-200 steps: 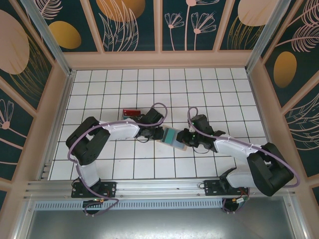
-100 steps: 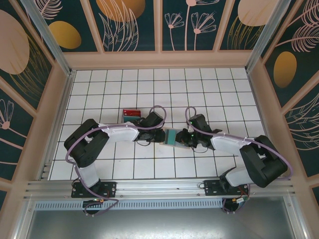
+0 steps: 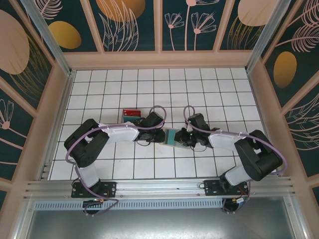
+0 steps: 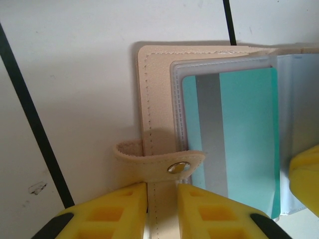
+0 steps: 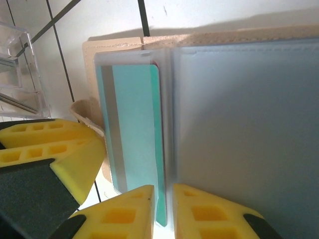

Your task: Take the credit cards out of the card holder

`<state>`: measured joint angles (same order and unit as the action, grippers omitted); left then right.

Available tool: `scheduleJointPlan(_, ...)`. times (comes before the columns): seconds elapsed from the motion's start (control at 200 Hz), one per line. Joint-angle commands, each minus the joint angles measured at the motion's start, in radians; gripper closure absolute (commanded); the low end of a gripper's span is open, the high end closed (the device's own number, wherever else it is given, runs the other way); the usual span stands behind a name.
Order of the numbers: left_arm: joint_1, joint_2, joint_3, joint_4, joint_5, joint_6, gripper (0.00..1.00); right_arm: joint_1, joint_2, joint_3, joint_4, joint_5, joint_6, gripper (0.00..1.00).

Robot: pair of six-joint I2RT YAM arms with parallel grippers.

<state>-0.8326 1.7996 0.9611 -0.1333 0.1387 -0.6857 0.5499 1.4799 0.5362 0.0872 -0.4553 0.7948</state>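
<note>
card holder [image 3: 171,136]: lying open on the desk [image 3: 209,89], between the two pincers
left pincer [image 4: 162,211]: part open astride the holder's tan edge, right beside its snap strap [image 4: 164,164]
right pincer [image 5: 163,214]: part open over the end of the teal card [image 5: 132,124] that pokes out of the holder's clear sleeve [image 5: 249,124]
teal card, rest of it: inside the sleeve panel on the holder's left-pincer side
red card [image 3: 132,112]: at the clear tray [image 5: 25,59], off the holder's left-pincer end, not touching the holder
</note>
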Motion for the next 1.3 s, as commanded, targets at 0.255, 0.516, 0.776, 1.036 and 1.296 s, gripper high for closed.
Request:
scheduleJointPlan(0.255, -0.01, 0.038, 0.0, -0.077, 0.029, -0.006, 0.75, -0.024, 0.052, 0.025, 0.049, -0.046, 0.0, 0.84)
scheduleJointPlan(0.516, -0.011, 0.046, 0.003, -0.079, 0.037, -0.002, 0.74, -0.024, 0.065, 0.03, 0.068, -0.066, -0.002, 0.83)
scheduleJointPlan(0.776, -0.01, 0.047, 0.006, -0.078, 0.044, 0.001, 0.74, -0.021, 0.09, 0.031, 0.073, -0.079, -0.006, 0.84)
scheduleJointPlan(1.036, -0.012, 0.047, 0.005, -0.087, 0.036, 0.0, 0.76, -0.018, 0.074, 0.029, 0.049, -0.064, -0.011, 1.0)
scheduleJointPlan(1.296, -0.012, 0.058, 0.005, -0.111, 0.007, -0.005, 0.98, -0.062, -0.021, -0.045, 0.002, -0.036, -0.017, 1.0)
